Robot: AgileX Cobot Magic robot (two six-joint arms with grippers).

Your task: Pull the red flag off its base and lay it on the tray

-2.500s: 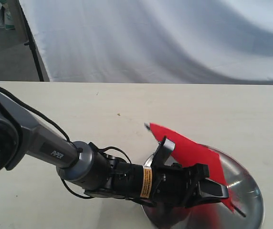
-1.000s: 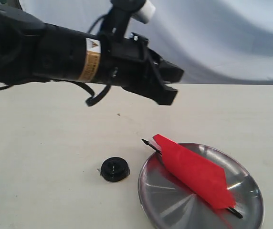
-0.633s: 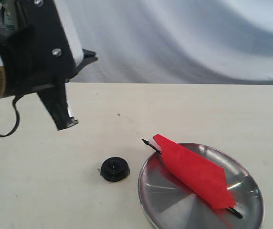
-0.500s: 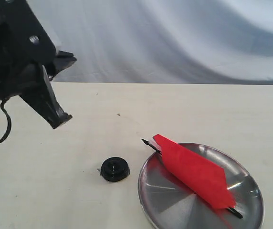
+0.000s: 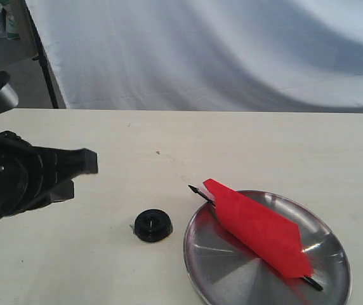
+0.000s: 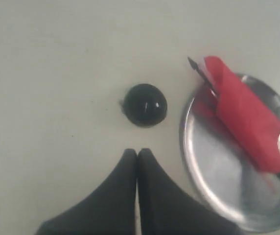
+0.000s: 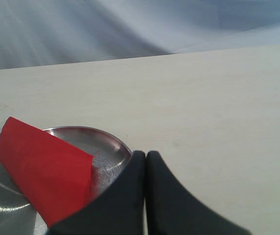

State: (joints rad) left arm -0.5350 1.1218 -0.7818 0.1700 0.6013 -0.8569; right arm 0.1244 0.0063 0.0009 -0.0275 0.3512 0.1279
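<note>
Nearest the exterior camera sits the tray point(image 5: 232, 281), and the red flag point(image 5: 257, 232) lies slantwise across it. The flag's cloth rests on the metal, and the pointed tip of its pole point(image 5: 197, 191) pokes out over the rim on the base's side. The base point(image 5: 153, 225) stands alone on the desk point(image 5: 264, 143), just beside the tray and apart from the flag, with its hole bare.

The left end effector point(image 6: 136, 152) hangs above the desk short of the base, fingers pressed together and holding nothing. The right end effector point(image 7: 146, 154) is likewise closed and empty, looking over the tray's rim (neither touches any task item). The left arm point(image 5: 23, 181) shows as a dark bulk at the desk's left side, well apart from the tray. Behind it all hangs a pale backdrop cloth point(image 5: 232, 57).

Both steps, the pull and the lay-down, look done. The next move probably calls only for parking the arms clear. At most the overhanging tip could be nudged inward.
</note>
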